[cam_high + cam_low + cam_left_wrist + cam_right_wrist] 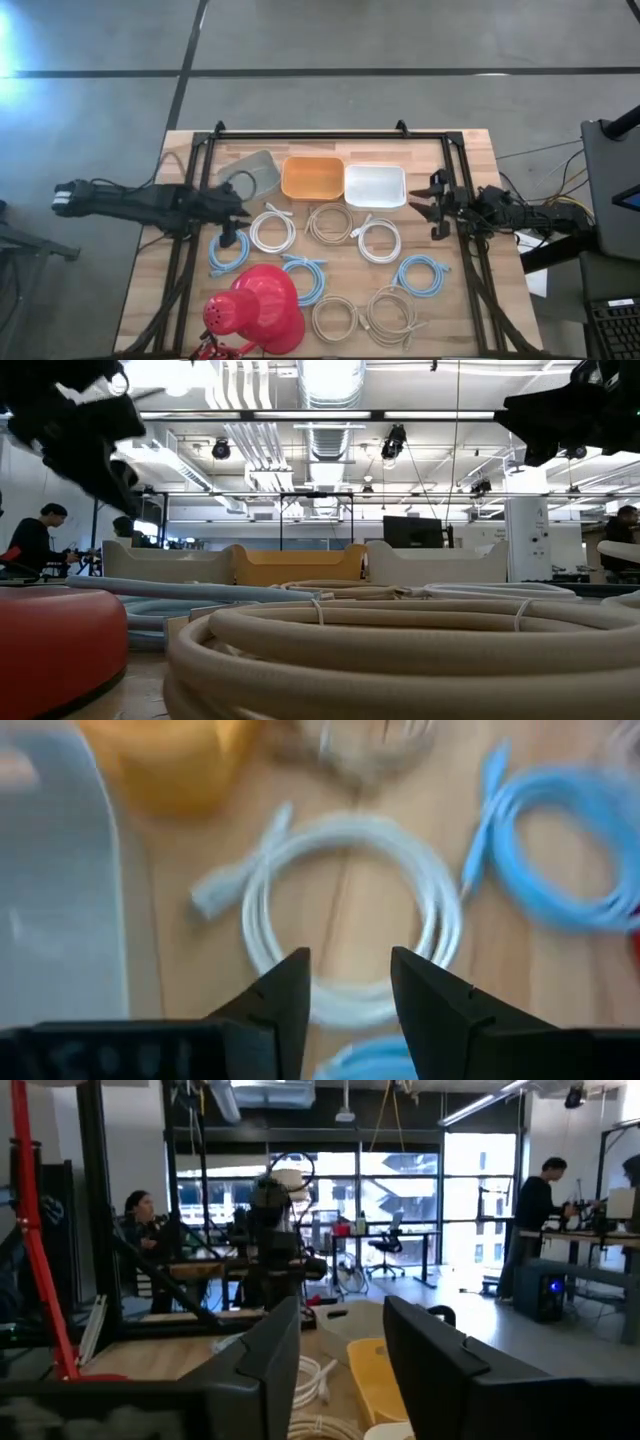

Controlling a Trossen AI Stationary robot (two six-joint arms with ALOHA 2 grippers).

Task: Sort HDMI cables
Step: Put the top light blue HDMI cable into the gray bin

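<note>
HDMI cables lay in small round coils across the wooden table (470, 300), in light blue, white and beige. Going left to right in the high view: a light blue coil (228, 253) sat just beside the left gripper (237, 214), then a white coil (272, 229), another light blue coil (305, 277) beside the red lamp (255, 309), a beige coil (330, 223), a second white coil (378, 239), two beige coils near the front edge (336, 319) (391, 313), and a light blue coil (424, 275) toward the right.

Each coil looked light and limp, loosely bound, so it would likely sag or spring open if lifted by a single strand. Pinching across the bundled loops, away from the small end plugs, seemed the surest hold.

The left gripper hovered low over the white coil (350, 915), its fingers (282, 1000) spread with a clear gap and holding nothing. The right gripper (436, 207) waited at the table's right side beside the white bin (375, 186), fingers (262, 1365) likewise parted and empty.

Three bins stood at the back: grey (252, 172), orange (312, 177), white. The bare wood gave a flat, fairly grippy surface. Beyond it lay an open workshop with desks, and people (536, 1210) seated or standing well apart from the table.
</note>
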